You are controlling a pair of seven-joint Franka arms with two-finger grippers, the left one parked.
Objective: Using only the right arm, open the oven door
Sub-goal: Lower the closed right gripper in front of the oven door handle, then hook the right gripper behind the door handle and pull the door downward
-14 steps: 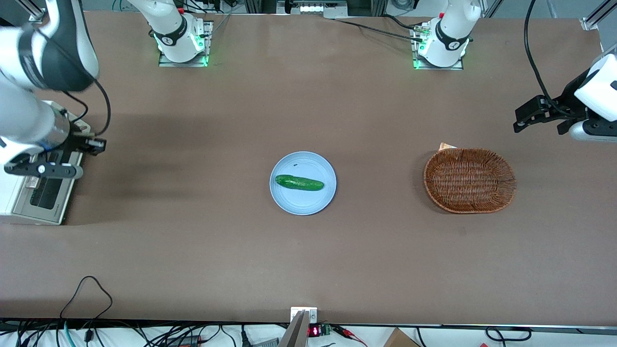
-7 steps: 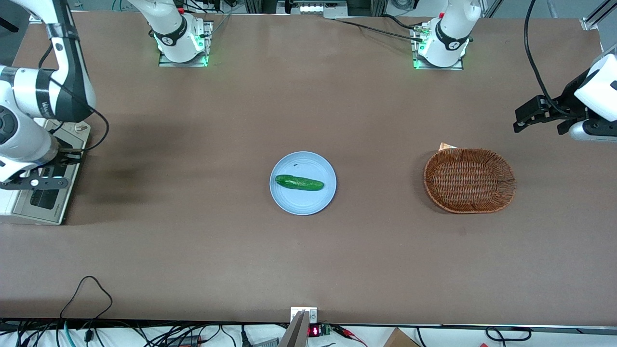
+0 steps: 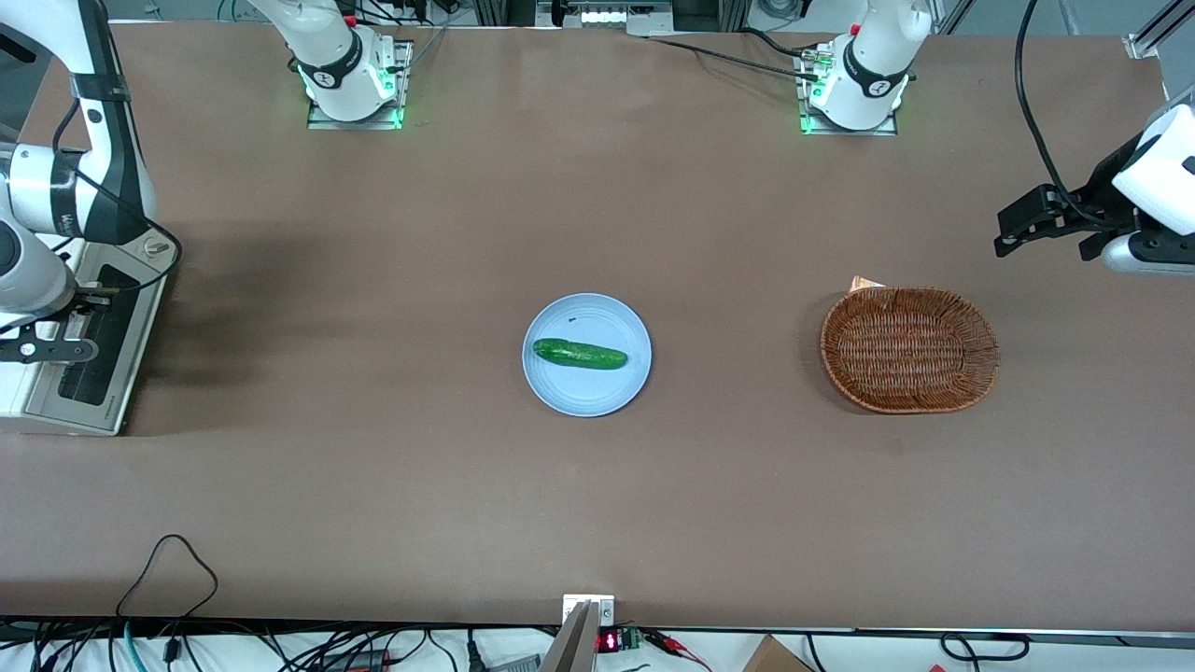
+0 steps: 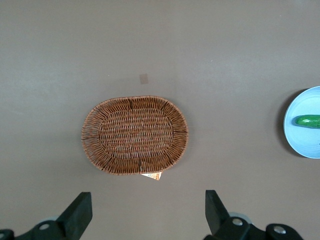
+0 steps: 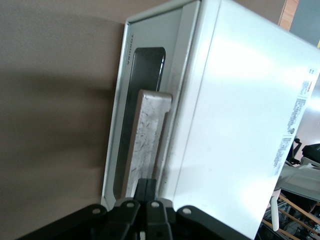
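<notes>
**Gripper at oven door handle, door still shut**

Front view: oven door (image 3: 89, 350) at the working arm's table end, shut against the white oven (image 3: 14, 392). The right arm (image 3: 56, 201) hangs above it. Bare tabletop (image 3: 327, 280) between door and blue plate (image 3: 586, 355).

Right wrist view: gripper (image 5: 148, 192) fingers together at the end of the bar handle (image 5: 146, 140); door frame edge just beside.

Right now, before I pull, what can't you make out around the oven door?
Front view: right arm covers part of the oven door; the edge cuts off the toaster oven.
Right wrist view: gripper by the handle end, contact unclear; the dark window hides the interior.
</notes>
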